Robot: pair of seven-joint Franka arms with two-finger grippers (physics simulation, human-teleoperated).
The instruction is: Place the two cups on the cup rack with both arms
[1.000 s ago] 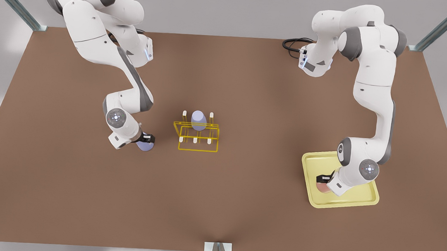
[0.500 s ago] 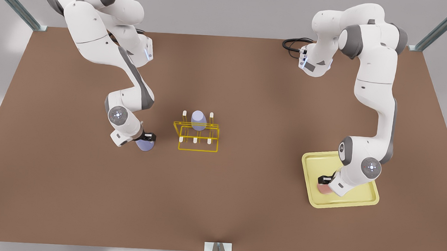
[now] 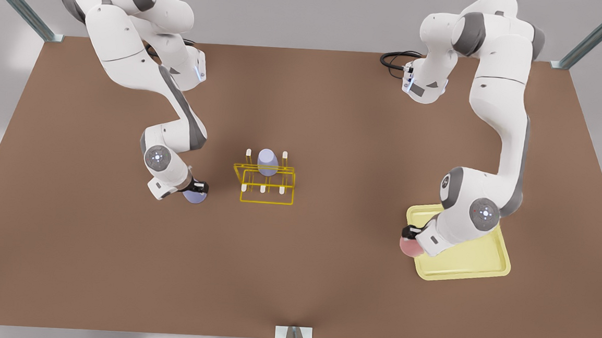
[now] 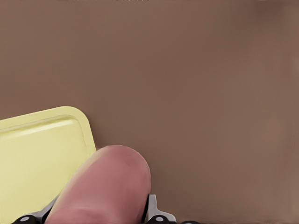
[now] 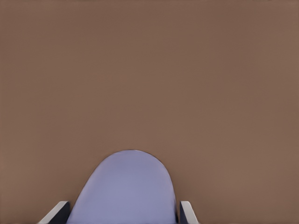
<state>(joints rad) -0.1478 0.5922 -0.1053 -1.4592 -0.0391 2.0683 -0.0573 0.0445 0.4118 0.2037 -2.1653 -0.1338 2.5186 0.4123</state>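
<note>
At lower right of the front view I have the left gripper (image 3: 411, 234) closed on the pink cup (image 3: 409, 245), which hangs over the near-left edge of the pale yellow tray (image 3: 475, 260), half over the brown table (image 3: 326, 275). My left wrist view confirms it: the pink cup (image 4: 105, 186) sits between the fingers (image 4: 156, 215), with the tray corner (image 4: 42, 154) beside it and table beyond.

Left of centre in the front view, the right gripper (image 3: 199, 188) is clamped on a lavender cup (image 3: 195, 196), just to the front view's left of the rack (image 3: 264, 183). From the right wrist view I see this lavender cup (image 5: 125, 189) gripped between both fingers (image 5: 188, 212), bare table behind it.

Near mid-frame in the front view, the rack stands on the table, well apart from the tray. A second lavender cup (image 3: 267, 162) sits on its far row, between two white-tipped pegs (image 3: 248, 153). The near-row pegs carry no cup.
</note>
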